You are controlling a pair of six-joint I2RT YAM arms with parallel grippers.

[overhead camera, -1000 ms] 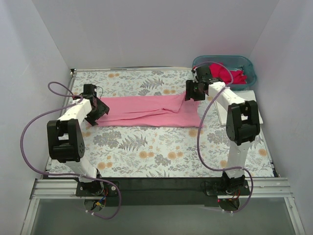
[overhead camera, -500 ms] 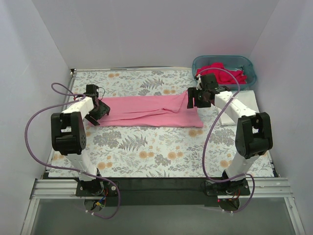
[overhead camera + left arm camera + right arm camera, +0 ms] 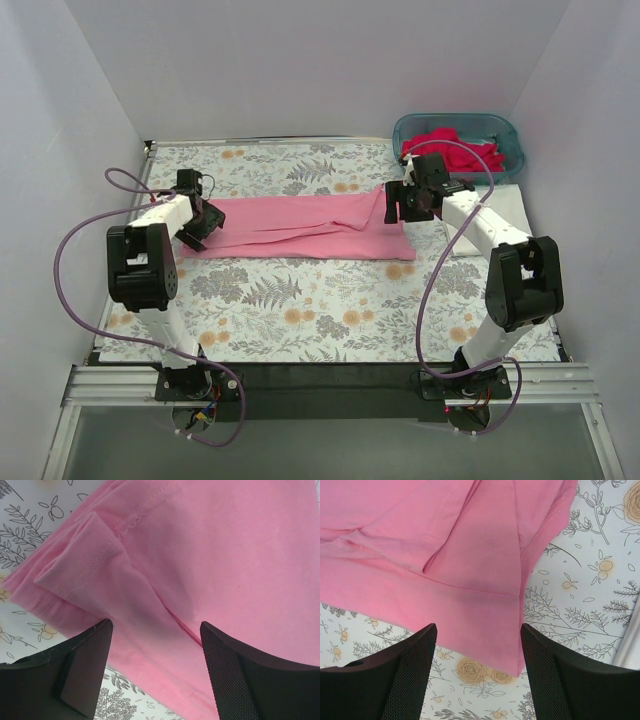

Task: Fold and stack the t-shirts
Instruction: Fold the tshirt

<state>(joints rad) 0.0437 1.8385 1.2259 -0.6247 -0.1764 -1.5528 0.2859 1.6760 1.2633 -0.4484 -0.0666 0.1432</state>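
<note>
Pink t-shirt (image 3: 210,570) between parted fingers (image 3: 245,680)

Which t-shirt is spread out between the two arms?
The light pink t-shirt, lying across the floral cloth; the pink-red ones are bunched in the teal basket.

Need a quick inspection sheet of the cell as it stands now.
Surface: floral cloth, lying flat.
Job's things: light pink t-shirt folded into a long strip mid-cloth; red shirts in the teal basket, far right; white cloth beside it.
Clutter: nothing seen.
Grippers: left gripper and right gripper open over the strip's ends, holding nothing.
Cables: purple cables loop off both arms.
Surroundings: plain white walls.
</note>
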